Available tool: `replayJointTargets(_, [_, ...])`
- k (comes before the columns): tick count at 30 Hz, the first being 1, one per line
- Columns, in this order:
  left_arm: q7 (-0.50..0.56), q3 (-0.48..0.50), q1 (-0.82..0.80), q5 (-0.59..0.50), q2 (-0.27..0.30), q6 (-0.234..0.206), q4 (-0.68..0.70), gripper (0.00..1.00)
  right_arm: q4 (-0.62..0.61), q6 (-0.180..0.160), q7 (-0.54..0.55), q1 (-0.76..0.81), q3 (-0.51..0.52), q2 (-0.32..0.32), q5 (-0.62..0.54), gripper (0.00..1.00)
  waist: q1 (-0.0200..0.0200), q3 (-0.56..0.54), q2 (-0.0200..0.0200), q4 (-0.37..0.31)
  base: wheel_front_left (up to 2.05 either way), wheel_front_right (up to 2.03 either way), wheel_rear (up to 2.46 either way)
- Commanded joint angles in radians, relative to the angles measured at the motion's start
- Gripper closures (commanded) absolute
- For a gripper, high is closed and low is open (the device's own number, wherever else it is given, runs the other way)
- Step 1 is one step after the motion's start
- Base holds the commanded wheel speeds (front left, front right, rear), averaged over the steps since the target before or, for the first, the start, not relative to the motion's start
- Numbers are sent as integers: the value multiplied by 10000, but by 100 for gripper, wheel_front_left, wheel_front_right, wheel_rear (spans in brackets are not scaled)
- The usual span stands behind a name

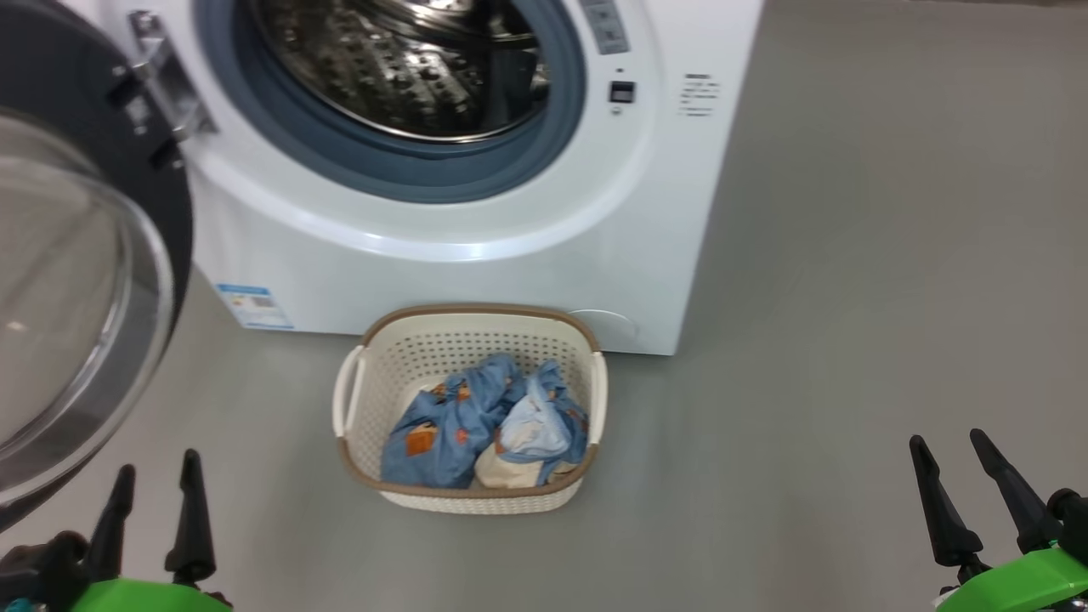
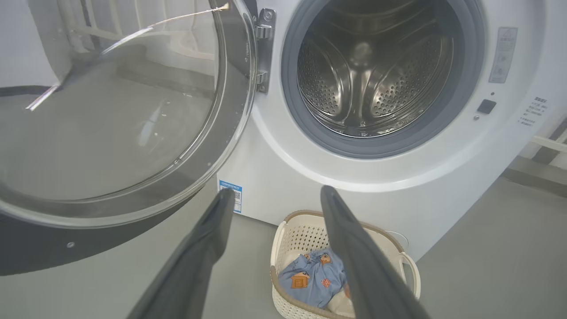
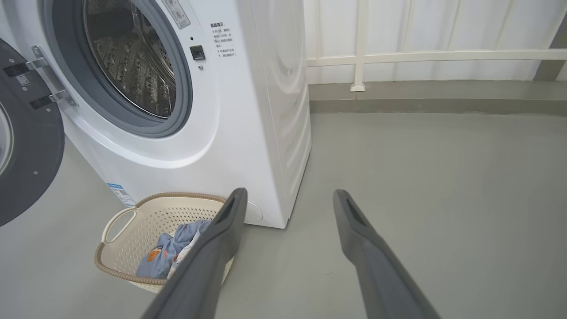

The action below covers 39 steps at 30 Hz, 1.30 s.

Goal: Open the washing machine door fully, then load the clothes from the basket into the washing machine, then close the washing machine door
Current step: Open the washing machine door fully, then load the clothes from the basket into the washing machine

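At the far left the washing machine door [image 1: 76,280] stands swung wide open, its clear glass bowl bulging toward the camera inside the black rim, held to the cabinet by a metal hinge [image 1: 166,85]. Below it, at the lower left, the left gripper [image 1: 158,463] hangs over the grey floor [image 1: 850,340] with its two dark fingers spread apart and nothing between them; the left wrist view shows the same parted fingers [image 2: 208,239]. A blue label [image 1: 255,306] sits on the lower left corner of the white washing machine [image 1: 476,280] — its print is too small to read. The steel drum [image 1: 399,68] lies exposed inside the grey-blue gasket [image 1: 408,174]. On the floor just in front of the machine stands the basket [image 1: 476,312], and the clothes [image 1: 459,416] lie bunched inside it: light blue cloth with orange-brown patches, cream-white cloth [image 1: 501,467] beneath. Right of the drum opening are a grey sticker [image 1: 605,25], a small dark latch socket [image 1: 622,92] and a few lines of fine print [image 1: 699,93], none legible. At the lower right the right gripper [image 1: 946,439] is likewise spread and empty, well apart from the basket.
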State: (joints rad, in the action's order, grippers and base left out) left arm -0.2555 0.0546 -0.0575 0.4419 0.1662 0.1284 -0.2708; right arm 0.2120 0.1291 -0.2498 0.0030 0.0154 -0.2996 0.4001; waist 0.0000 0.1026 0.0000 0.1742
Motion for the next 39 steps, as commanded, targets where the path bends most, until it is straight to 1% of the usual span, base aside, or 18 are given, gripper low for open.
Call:
replayJointTargets(1, [-63,139,-94,80,394,22,360,0,-287,16,-120,35,-105,-137,-78,0,0,51,0,-559,0,0,0])
replayJointTargets(9, [-63,-586,-28,225,655,22,577,0,-319,16,-120,75,48,-130,-77,0,0,30,0,-1290,0,0,0])
replayJointTargets(17, [-63,-915,62,342,766,23,697,0,-363,16,-120,126,109,-140,-34,0,0,-51,0,-1694,0,0,0])
replayJointTargets(25, [-63,-1150,139,511,803,23,645,0,-428,16,-120,242,206,-157,-10,0,0,-143,0,-1852,0,0,0])
replayJointTargets(39, [-63,-1426,-42,1190,1020,23,555,0,-532,16,-120,220,222,-63,-29,0,0,-37,0,-1741,4,-15,11])
